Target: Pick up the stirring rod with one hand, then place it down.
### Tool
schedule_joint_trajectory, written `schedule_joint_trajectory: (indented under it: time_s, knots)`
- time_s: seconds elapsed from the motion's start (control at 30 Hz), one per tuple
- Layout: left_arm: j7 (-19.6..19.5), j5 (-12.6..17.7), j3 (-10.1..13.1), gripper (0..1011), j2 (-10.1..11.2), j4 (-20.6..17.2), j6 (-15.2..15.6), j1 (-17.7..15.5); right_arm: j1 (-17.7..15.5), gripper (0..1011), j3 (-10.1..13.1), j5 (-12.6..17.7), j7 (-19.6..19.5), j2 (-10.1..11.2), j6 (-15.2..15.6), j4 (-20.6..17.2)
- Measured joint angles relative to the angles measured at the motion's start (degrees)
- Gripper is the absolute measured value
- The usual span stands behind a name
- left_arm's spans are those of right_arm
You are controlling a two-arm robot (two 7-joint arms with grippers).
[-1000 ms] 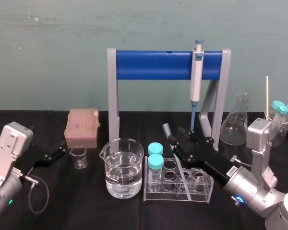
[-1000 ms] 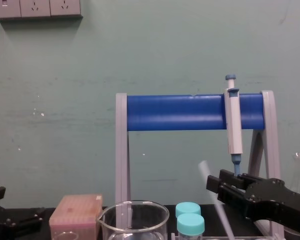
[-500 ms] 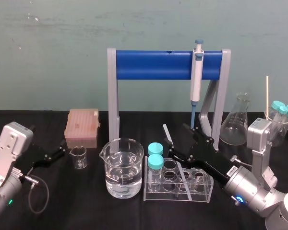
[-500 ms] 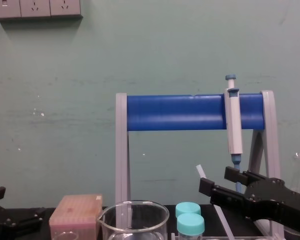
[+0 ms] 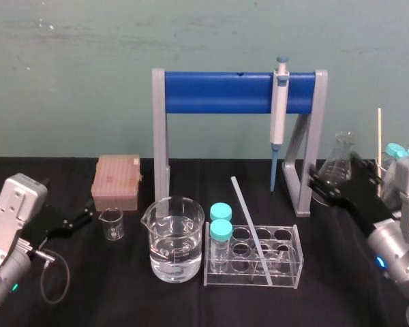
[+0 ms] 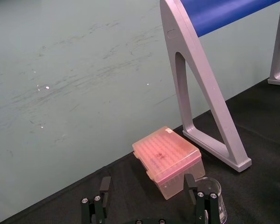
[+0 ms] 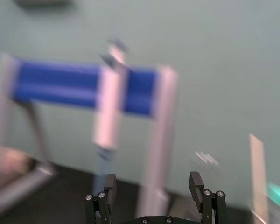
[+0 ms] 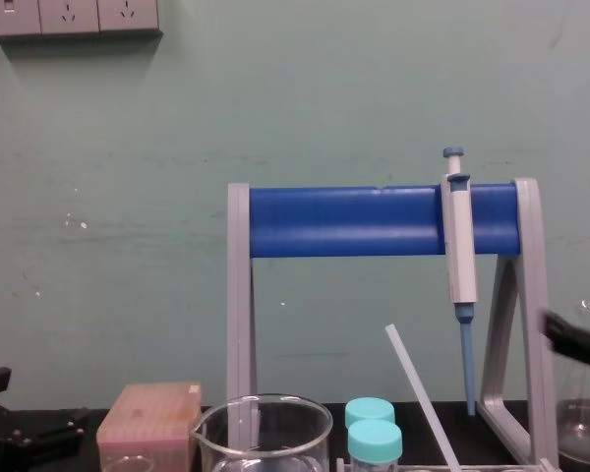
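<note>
The stirring rod (image 5: 251,219) is a thin translucent whitish stick that leans in the clear test-tube rack (image 5: 297,240), upper end tilted back and to the left. The chest view shows the stirring rod (image 8: 421,393) rising in front of the stand, free of any grip. My right gripper (image 5: 322,184) is off to the right of the rack, near the stand's right leg and apart from the rod. In its wrist view the right gripper (image 7: 151,189) is open with nothing between the fingers. My left gripper (image 5: 82,219) rests parked at the left, and its wrist view shows the left gripper (image 6: 149,198) open and empty.
A grey-and-blue pipette (image 5: 279,109) hangs on the blue-barred stand (image 5: 218,92). A water-filled beaker (image 5: 174,238) stands left of the rack, with two blue-capped tubes (image 5: 220,221) in the rack. A pink tip box (image 5: 116,180), a small beaker (image 5: 112,223) and a flask (image 5: 337,167) are nearby.
My right gripper opened, let go of the stirring rod and drew back to the right. The rod stays leaning in the rack. The left arm has not moved.
</note>
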Motion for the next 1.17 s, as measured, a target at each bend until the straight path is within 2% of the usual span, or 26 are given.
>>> schedule_joint_trajectory:
  time_s: [0.03, 0.1, 0.33, 0.43, 1.17]
  knots:
    - [0.0, 0.0, 0.0, 1000, 0.0, 0.0, 0.0, 0.0, -0.3, 1003, 0.4, -1.1, -2.1, -0.1, 1.4, -0.1]
    - [0.0, 0.0, 0.0, 1000, 0.0, 0.0, 0.0, 0.0, -1.2, 1003, 1.5, -3.7, -7.5, -0.6, 6.7, -0.1]
    - [0.0, 0.0, 0.0, 1000, 0.0, 0.0, 0.0, 0.0, -2.3, 1003, 2.6, -4.5, -9.6, -1.7, 14.1, 0.1]
    - [0.0, 0.0, 0.0, 1000, 0.0, 0.0, 0.0, 0.0, -2.3, 1003, 2.6, -4.9, -9.6, -1.9, 15.0, 0.4]
    - [0.0, 0.0, 0.0, 1000, 0.0, 0.0, 0.0, 0.0, -2.3, 1003, 2.7, -4.7, -9.7, -1.8, 14.7, 0.3]
